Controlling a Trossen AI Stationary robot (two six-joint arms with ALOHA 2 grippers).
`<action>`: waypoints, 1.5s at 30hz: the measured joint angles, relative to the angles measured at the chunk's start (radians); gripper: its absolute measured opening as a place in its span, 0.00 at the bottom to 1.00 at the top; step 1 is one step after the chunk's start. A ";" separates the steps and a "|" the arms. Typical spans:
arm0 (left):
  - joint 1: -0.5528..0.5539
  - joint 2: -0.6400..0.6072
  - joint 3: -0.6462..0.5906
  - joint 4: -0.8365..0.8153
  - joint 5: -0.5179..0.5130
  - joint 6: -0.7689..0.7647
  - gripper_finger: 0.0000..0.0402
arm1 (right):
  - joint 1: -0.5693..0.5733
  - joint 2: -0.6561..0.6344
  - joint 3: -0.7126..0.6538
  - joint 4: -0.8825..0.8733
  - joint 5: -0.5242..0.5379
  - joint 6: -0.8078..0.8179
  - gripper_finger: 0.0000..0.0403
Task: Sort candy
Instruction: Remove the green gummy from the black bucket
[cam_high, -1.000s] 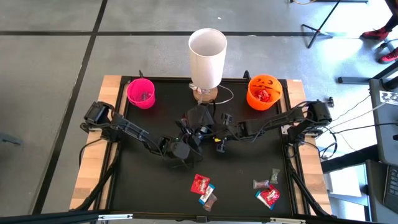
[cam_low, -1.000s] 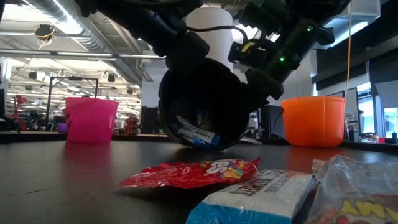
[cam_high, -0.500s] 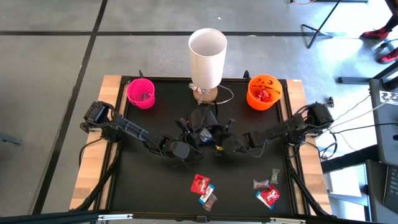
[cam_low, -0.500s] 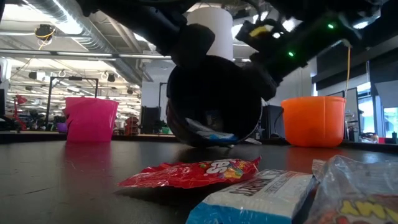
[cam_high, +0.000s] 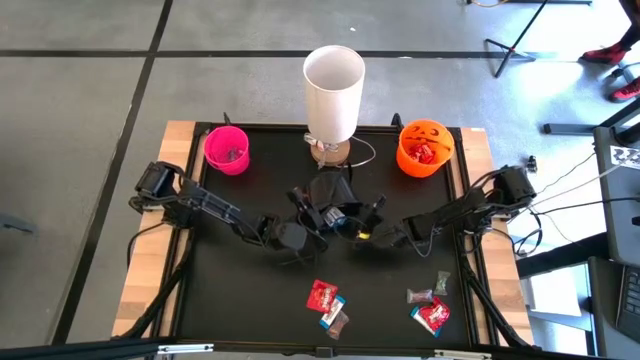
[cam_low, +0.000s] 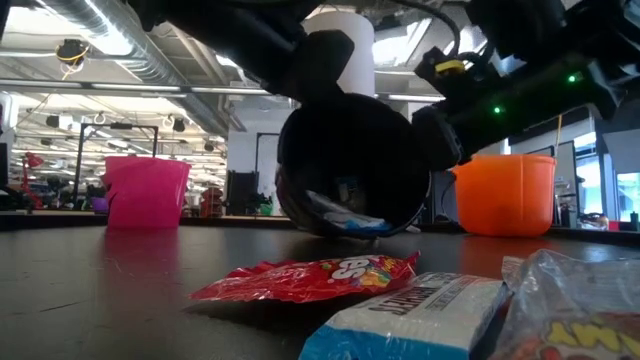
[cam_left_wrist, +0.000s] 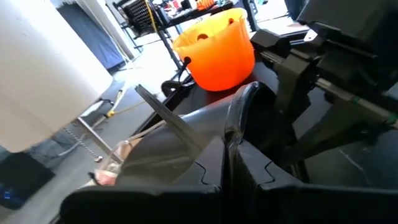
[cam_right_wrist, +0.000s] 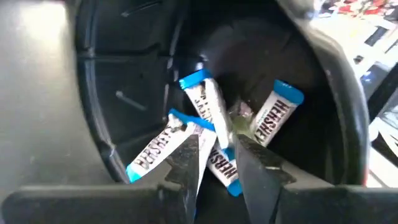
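The right hand (cam_right_wrist: 217, 165) reaches into a tipped black bucket (cam_right_wrist: 124, 81), fingers slightly parted around blue-and-white mini bars (cam_right_wrist: 270, 118) — this wrist view shows them best, long axes fanned out from the middle. The left hand (cam_left_wrist: 227, 158) clamps the bucket's rim. More candy (cam_high: 325, 297) lies flat on the bench (cam_high: 230, 290), nearest the low camera.

**Even light overhead, backlight and blur at counter level**

The high view is evenly and brightly lit, with weak shadows cast on the black counter (cam_high: 230, 300). In the low view, ceiling strip lights (cam_low: 110, 30) glare from behind, and the black cup (cam_low: 352, 165) is left silhouetted. The nearest candy (cam_low: 560, 310) is blurred. Wrist views are soft and smeared.
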 joint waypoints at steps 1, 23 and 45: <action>0.003 0.000 0.000 0.000 0.011 -0.009 0.02 | -0.005 0.005 -0.005 0.016 0.008 -0.001 0.26; 0.020 0.000 0.000 -0.002 0.113 -0.104 0.19 | -0.048 0.209 -0.004 0.318 0.097 0.056 0.51; 0.037 0.000 0.000 -0.003 0.123 -0.155 0.19 | 0.039 0.209 -0.003 0.386 0.115 0.086 0.56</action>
